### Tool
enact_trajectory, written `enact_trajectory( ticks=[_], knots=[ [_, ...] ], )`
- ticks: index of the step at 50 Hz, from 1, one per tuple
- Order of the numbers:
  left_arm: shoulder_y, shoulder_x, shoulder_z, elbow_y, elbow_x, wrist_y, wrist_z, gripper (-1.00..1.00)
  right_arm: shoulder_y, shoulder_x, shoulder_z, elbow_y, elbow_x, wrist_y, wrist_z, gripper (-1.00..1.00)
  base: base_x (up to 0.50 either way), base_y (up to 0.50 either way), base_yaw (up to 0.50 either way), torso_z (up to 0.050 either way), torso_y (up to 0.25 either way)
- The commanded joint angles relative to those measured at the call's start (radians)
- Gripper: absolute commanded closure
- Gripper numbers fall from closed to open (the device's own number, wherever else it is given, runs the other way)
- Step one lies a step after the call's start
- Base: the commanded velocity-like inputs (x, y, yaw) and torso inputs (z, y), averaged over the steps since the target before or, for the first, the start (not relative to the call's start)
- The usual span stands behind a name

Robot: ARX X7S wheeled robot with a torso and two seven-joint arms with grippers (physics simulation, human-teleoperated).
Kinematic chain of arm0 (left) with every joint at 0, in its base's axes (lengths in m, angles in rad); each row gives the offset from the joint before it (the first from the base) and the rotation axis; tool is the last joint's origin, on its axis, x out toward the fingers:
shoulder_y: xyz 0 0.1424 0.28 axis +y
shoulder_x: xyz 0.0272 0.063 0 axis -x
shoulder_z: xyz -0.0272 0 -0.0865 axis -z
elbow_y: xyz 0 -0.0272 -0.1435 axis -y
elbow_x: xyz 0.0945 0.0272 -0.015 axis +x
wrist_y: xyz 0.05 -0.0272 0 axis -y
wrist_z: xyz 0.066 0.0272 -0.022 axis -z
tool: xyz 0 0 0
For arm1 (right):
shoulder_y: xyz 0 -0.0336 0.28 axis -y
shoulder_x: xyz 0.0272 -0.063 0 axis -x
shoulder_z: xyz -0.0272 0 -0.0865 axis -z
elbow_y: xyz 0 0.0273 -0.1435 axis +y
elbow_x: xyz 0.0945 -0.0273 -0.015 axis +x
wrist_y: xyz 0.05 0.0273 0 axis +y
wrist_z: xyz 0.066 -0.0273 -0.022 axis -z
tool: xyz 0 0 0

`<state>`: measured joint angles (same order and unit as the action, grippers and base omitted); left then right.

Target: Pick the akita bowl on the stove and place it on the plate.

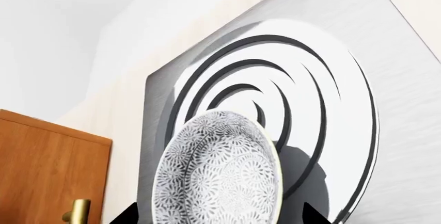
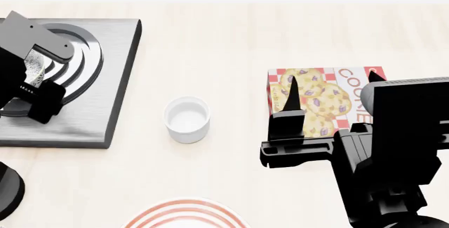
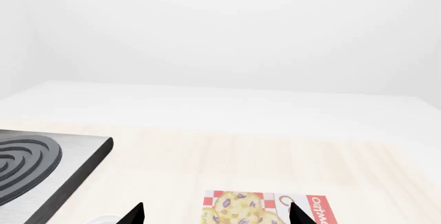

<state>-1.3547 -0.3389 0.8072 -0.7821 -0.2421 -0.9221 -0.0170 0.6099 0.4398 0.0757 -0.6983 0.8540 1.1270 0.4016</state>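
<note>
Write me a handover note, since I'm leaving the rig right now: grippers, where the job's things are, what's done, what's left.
Left gripper: fingertips straddle the akita bowl over the stove; whether it is clamped or lifted cannot be told.
Right gripper: open, empty, over the cookie box.
Plate: at the table's near edge, only its rim in head view, nothing visible on that part.
White cup: between stove and box.
Done: left arm reached the bowl.
Left: secure the grip, lift, carry to the plate, release.
</note>
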Motion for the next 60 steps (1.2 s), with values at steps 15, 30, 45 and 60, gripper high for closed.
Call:
enact_trajectory(
  ticks=[15, 30, 45, 60],
  knots=[
    [-0.009, 0.010, 0.011, -0.047, 0.011, 0.011, -0.002, -1.00, 0.003, 0.006, -0.006, 0.005, 0.009, -0.007, 0.009, -1.00, 0.00, 0.00, 0.00, 0.000, 0.000],
    [-0.001, 0.006, 0.004, -0.035, 0.008, 0.017, -0.011, 1.00, 0.000, 0.010, -0.011, 0.010, 0.010, -0.019, 0.009, -1.00, 0.00, 0.00, 0.00, 0.000, 0.000],
    [-0.001, 0.004, 0.000, -0.021, 0.004, 0.032, -0.007, 1.00, -0.004, 0.013, -0.012, 0.009, 0.016, -0.023, 0.016, -1.00, 0.00, 0.00, 0.00, 0.000, 0.000],
    [-0.047, 0.041, -0.143, -0.112, -0.043, 0.140, -0.119, 1.00, -0.003, 0.017, -0.016, 0.013, 0.019, -0.030, 0.019, -1.00, 0.00, 0.00, 0.00, 0.000, 0.000]
  ],
)
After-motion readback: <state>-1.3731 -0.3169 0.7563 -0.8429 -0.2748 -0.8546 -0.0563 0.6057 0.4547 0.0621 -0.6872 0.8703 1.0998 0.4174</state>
